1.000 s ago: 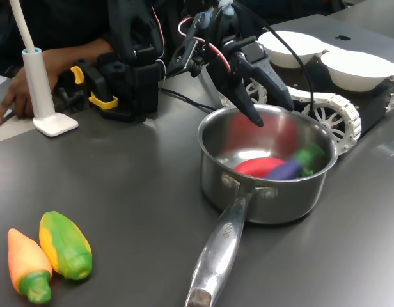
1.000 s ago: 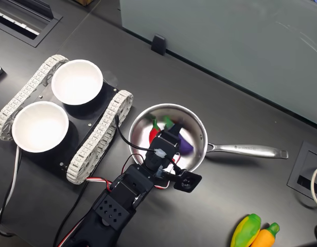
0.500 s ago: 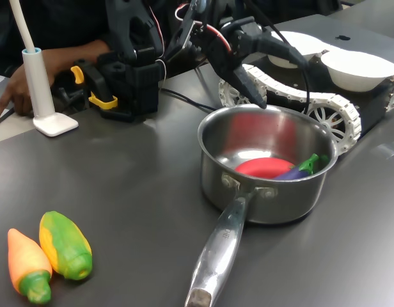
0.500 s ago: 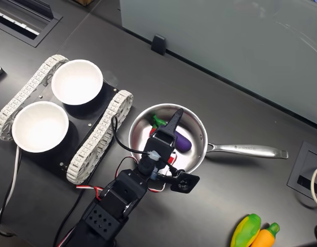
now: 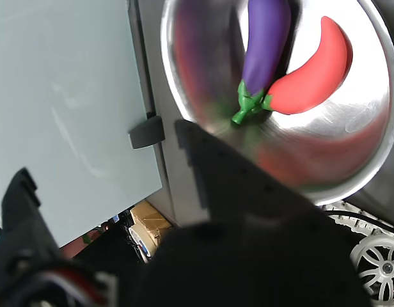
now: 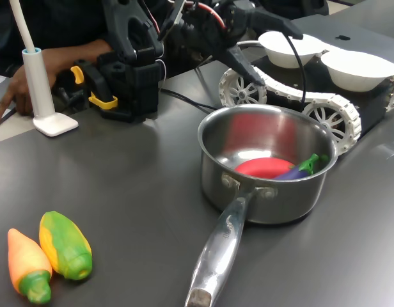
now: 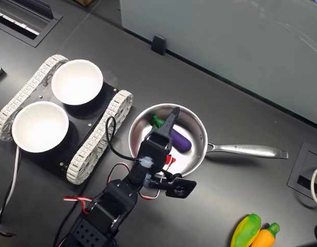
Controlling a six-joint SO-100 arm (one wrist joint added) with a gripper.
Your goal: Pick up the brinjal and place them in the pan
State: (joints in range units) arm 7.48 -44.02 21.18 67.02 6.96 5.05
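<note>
Tool (image 6: 258,54) sits in the upper middle of the first exterior view, raised above and behind the pan (image 6: 268,192), with its dark fingers parted and nothing between them. In the second exterior view the pointed finger (image 7: 170,119) lies over the pan's bowl near the centre of the frame.

Inside the pan, the brinjal (image 5: 266,46) rests on the steel floor, its green stem cap touching the stem end of a red toy vegetable (image 5: 315,70) lying alongside it, at the top of the wrist view. By my reading the placing step is done and the arm is clear of the load; what seems left is to draw the arm away without brushing the pan's rim.

Other things lie well apart: a yellow-green toy corn (image 6: 66,244) and an orange toy carrot (image 6: 27,263) at the lower left of the first exterior view, two white bowls (image 7: 76,81) on a tracked base (image 7: 99,135) at the left of the second exterior view, close to the pan's rim, and a person's hand (image 6: 11,94) by a white stand (image 6: 45,96) at the upper left of the first exterior view. A black cable (image 6: 299,70) hangs from the arm near the tracked base and could snag there.
</note>
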